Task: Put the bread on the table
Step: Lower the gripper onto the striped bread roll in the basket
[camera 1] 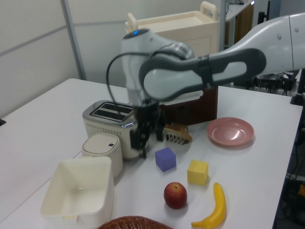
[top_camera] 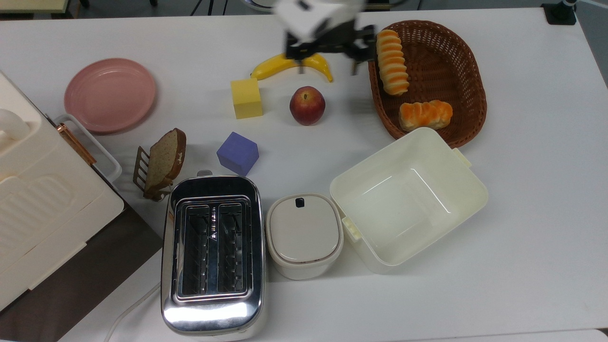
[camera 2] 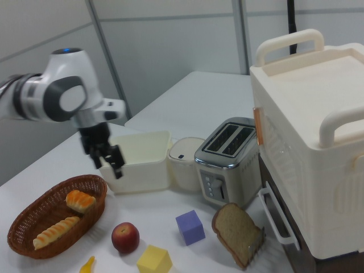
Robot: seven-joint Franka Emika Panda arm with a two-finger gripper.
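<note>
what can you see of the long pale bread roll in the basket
The bread is a long, pale cream twisted roll with orange-brown ridged stripes. It lies flat along the brown wicker basket by its rim, on the top view's left side, apart from the shorter, more orange roll. Nothing grips it.

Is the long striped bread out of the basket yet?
No, the bread lies inside the basket along its left rim in the top view, beside the shorter roll.
</note>
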